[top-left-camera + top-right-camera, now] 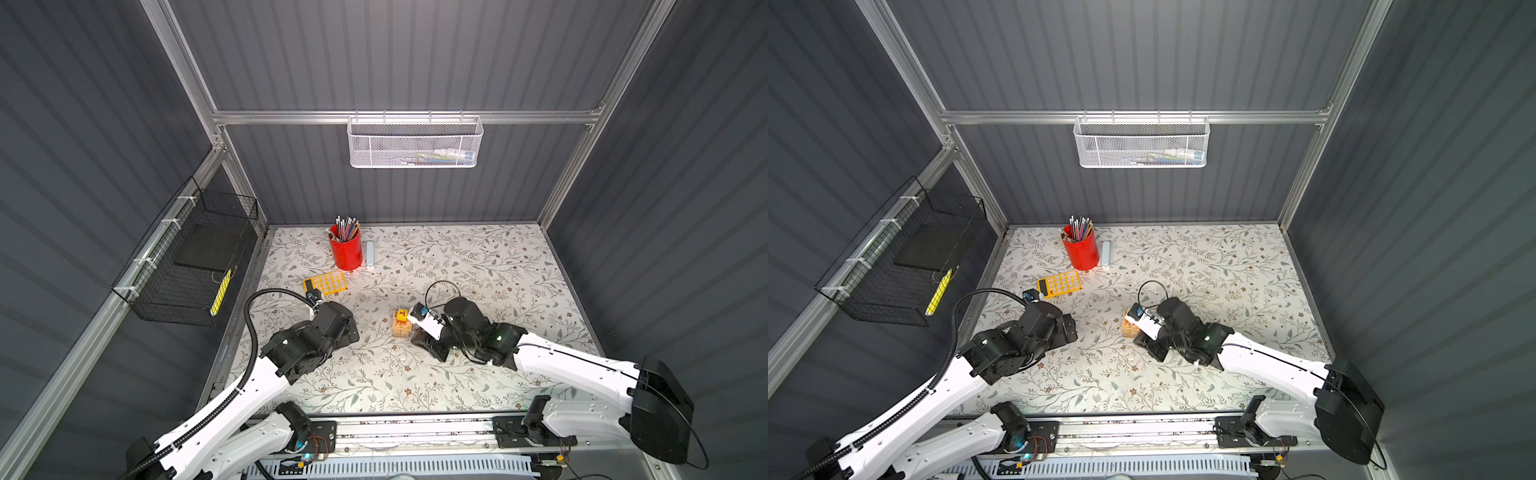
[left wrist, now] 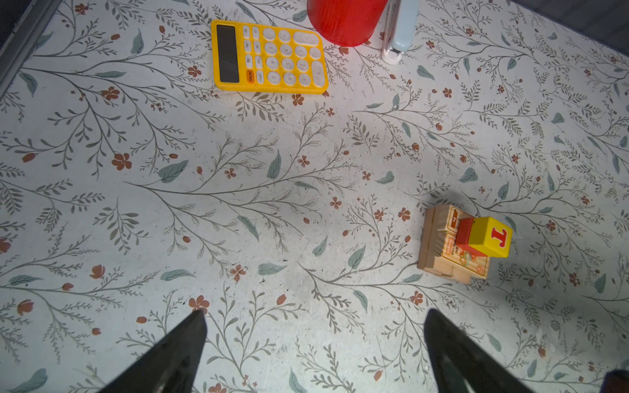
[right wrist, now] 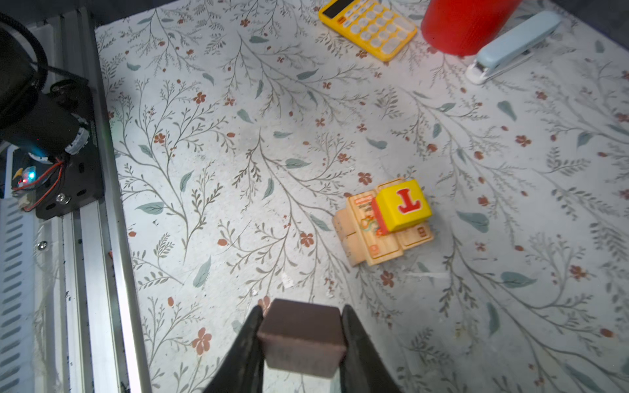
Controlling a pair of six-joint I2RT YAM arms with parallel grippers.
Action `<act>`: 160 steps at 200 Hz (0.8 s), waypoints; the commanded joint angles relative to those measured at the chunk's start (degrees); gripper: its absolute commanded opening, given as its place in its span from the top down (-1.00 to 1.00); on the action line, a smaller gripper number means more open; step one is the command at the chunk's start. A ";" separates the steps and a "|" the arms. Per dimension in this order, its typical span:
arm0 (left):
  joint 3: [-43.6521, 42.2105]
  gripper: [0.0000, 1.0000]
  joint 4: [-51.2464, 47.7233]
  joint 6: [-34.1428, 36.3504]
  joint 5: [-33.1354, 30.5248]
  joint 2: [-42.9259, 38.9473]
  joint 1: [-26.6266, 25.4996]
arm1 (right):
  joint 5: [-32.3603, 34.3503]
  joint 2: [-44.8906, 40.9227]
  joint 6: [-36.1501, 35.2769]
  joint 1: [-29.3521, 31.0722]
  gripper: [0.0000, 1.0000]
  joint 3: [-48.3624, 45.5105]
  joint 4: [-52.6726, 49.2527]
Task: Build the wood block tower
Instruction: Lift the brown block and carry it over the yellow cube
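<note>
Floral surface (image 1: 478, 266) is carrying the wood block tower (image 2: 459, 245), standing between my hands. Left of the tower, my left hand (image 2: 315, 314) is hovering wide open, gripping nothing. Just right of it, my right hand (image 3: 303, 309) is clamping a dark brown block (image 3: 303, 340).

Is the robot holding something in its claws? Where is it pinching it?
The right gripper pinches a dark brown block by two opposite sides. The left gripper is open and holds nothing.

Yellow calculator (image 2: 269, 56), red pencil cup (image 1: 345, 249), blue stapler (image 3: 514, 46)
</note>
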 commanded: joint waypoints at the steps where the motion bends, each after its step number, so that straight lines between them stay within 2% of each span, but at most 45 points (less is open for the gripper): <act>1: 1.48 -0.99 -1.34 1.32 -1.73 -1.28 -0.32 | -9.28 3.55 -7.63 -3.79 0.53 6.52 -4.95; 36: 1.64 -0.99 -1.14 1.59 -1.97 -1.23 -0.30 | -12.75 12.05 -16.03 -6.38 0.51 15.83 -10.00; 57: 1.93 -0.99 -1.05 2.18 -2.10 -0.76 -0.24 | -14.17 17.57 -20.73 -7.69 0.51 22.64 -16.67; 82: 1.83 -0.99 -1.14 2.16 -2.90 -0.62 -0.24 | -12.64 22.49 -24.81 -8.21 0.51 27.91 -21.31; 121: 1.00 -0.99 -0.77 2.23 -3.42 -0.70 -0.26 | -12.87 27.56 -28.88 -9.07 0.48 32.23 -25.53; 160: 0.51 -0.99 -0.79 1.97 -3.75 -0.79 -0.18 | -12.63 30.69 -29.16 -9.10 0.46 35.02 -25.55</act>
